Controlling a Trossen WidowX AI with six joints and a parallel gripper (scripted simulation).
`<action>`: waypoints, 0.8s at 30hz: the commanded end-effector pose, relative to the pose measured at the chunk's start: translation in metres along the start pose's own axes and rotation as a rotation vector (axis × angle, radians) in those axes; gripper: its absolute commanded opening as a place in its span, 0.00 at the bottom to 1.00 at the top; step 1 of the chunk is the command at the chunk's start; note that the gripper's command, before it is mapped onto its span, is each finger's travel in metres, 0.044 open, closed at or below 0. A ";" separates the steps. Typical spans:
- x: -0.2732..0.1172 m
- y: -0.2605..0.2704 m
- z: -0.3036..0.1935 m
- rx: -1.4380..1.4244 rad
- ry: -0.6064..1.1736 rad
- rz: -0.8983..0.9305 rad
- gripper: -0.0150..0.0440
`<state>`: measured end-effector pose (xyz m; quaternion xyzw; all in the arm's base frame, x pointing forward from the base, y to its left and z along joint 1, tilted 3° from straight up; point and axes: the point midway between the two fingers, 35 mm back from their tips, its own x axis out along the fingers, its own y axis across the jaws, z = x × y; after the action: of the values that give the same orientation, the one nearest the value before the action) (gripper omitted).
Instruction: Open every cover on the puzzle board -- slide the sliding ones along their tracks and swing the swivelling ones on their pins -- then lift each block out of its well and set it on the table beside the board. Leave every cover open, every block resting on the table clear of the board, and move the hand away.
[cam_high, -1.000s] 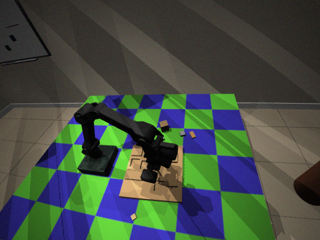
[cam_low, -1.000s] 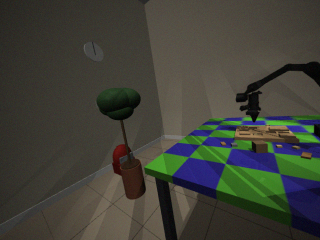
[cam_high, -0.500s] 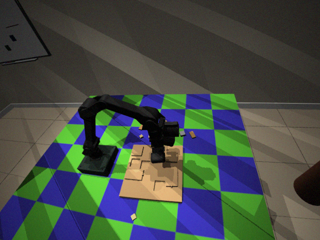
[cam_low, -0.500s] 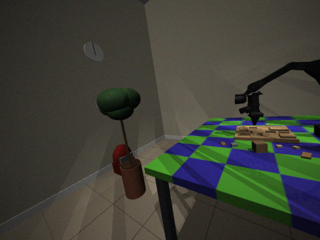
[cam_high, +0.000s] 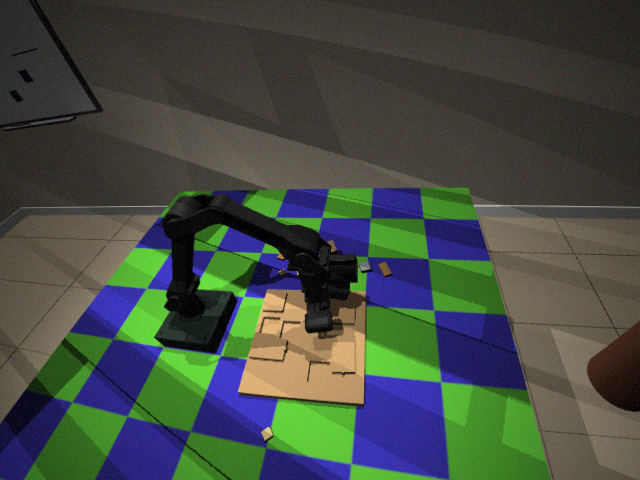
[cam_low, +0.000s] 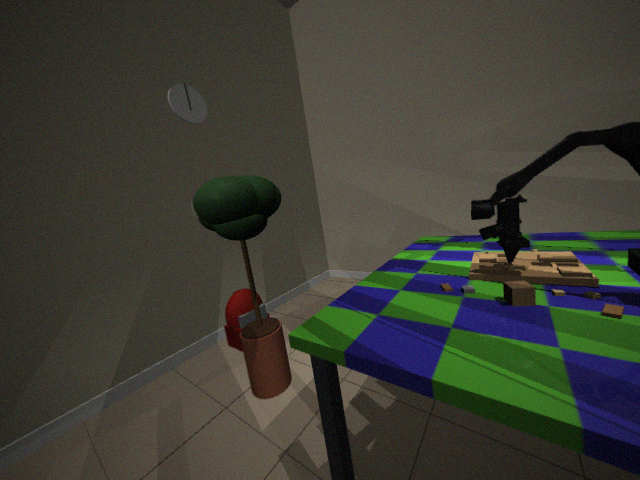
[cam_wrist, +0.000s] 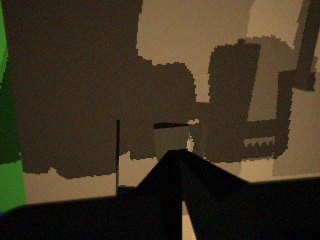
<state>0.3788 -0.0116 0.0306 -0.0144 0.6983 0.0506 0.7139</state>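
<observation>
The tan puzzle board lies on the table. My gripper is shut and empty, pointing down low over its middle. A small square block appears in a well just beyond the fingertips in the wrist view. A cover lies at the board's left and another cover at its right; the arm partly hides the upper right. A pale block rests on the table in front of the board. Whether each cover is fully open I cannot tell.
Behind the board lie a grey block, an orange-brown piece, a larger brown cube, a flat brown piece and small pieces. The arm's base stands left of the board.
</observation>
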 end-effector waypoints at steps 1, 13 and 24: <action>0.008 0.001 -0.002 -0.002 -0.001 0.002 0.25; 0.018 0.000 -0.001 -0.002 -0.001 0.002 0.25; 0.021 0.002 -0.004 -0.002 -0.001 0.003 0.25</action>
<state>0.3771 -0.0101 0.0102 -0.0158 0.6978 0.0519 0.7142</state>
